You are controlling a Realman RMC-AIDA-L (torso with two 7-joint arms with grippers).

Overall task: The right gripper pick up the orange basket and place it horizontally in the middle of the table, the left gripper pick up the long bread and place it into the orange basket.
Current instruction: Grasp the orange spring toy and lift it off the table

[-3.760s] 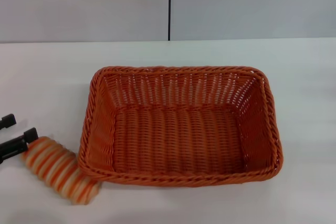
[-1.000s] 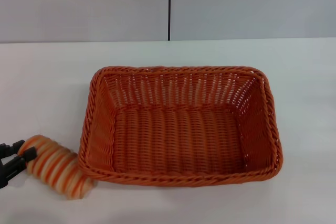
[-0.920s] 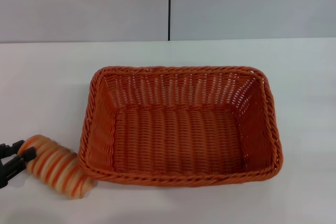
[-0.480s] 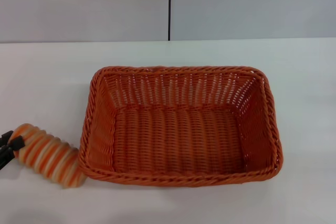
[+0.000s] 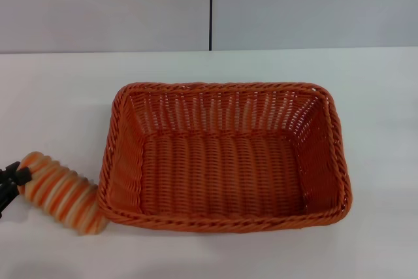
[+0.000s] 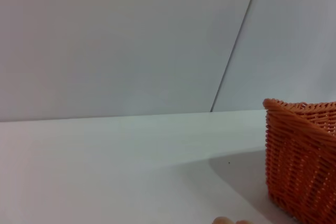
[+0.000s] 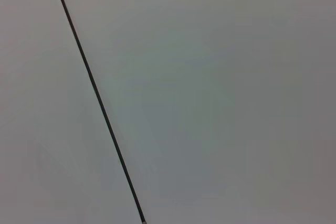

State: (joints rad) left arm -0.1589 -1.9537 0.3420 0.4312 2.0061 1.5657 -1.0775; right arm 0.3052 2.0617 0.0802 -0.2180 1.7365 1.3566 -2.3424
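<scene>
At the head view's left edge, the left gripper (image 5: 8, 178) clamps the outer end of the bread (image 5: 60, 191), which tilts across the table (image 5: 59, 102) with its other end touching the basket's near left corner. The basket (image 5: 225, 156) sits level and empty in the table's middle, long side across the view. The right gripper is out of sight; its wrist camera shows only a grey wall (image 7: 220, 98) with a dark seam (image 7: 97, 95).

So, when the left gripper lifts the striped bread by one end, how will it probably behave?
The long bread is a ridged cylinder, so it may roll if released on the table. The left gripper holds only its far end, so it could sag or pivot. The ridges probably reduce slipping.
</scene>
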